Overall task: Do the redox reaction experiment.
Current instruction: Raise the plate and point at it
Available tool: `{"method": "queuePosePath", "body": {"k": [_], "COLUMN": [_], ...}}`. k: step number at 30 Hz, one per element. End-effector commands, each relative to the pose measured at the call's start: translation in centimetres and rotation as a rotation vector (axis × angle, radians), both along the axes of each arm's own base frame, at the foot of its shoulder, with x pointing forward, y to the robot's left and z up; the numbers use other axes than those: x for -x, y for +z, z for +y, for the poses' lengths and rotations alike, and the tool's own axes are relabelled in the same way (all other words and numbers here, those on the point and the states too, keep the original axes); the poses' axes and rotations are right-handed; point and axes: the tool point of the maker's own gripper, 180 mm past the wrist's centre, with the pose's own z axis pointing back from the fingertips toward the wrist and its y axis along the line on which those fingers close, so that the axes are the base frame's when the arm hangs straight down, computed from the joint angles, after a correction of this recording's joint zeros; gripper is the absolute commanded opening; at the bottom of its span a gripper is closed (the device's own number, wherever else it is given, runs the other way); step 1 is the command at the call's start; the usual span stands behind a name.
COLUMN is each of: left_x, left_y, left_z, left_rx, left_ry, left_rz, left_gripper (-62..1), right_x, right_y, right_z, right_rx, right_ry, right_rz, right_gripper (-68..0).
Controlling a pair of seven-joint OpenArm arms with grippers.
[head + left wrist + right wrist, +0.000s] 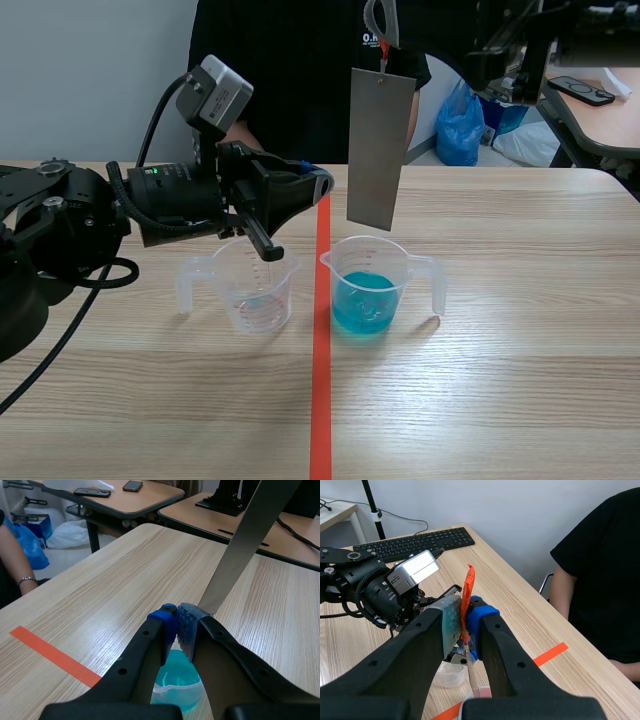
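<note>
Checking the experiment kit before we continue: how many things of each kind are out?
Plastic beakers: 2 (clear beaker, beaker with blue liquid)
Metal plate, hanging by its orange strap: 1
Total: 3

The scene view sat between the arms, facing across the table (500, 350) toward a person (300, 60); the left wrist view looked forward and down past the left gripper (179, 617), fingers together, close over the beaker of blue liquid (175, 680) and the metal plate (245, 545), both shared with the scene view; the right wrist view looked down from high past the right gripper (465, 620), clamped on the orange tag (468, 587), onto the left arm (365, 590), also in the scene view.
</note>
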Motion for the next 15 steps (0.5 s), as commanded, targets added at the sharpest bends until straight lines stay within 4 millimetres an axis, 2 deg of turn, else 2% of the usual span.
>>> {"method": "queuePosePath", "body": {"k": [1, 15], "left_x": [-0.46, -0.46], "left_y": [1.45, 1.42], "left_z": [-0.13, -0.13], "left_rx": [0.029, 0.028], "left_ry": [0.001, 0.000], "left_rz": [-0.031, -0.032], "left_gripper": [-57.7, -57.7], "right_x": [-0.05, -0.19], "right_y": [0.99, 1.07], "right_z": [-0.18, -0.46], "right_rx": [-0.010, -0.008], "right_ry": [0.003, -0.007], "right_rz": [-0.030, -0.033], "right_gripper": [-66.0, -66.0]}}
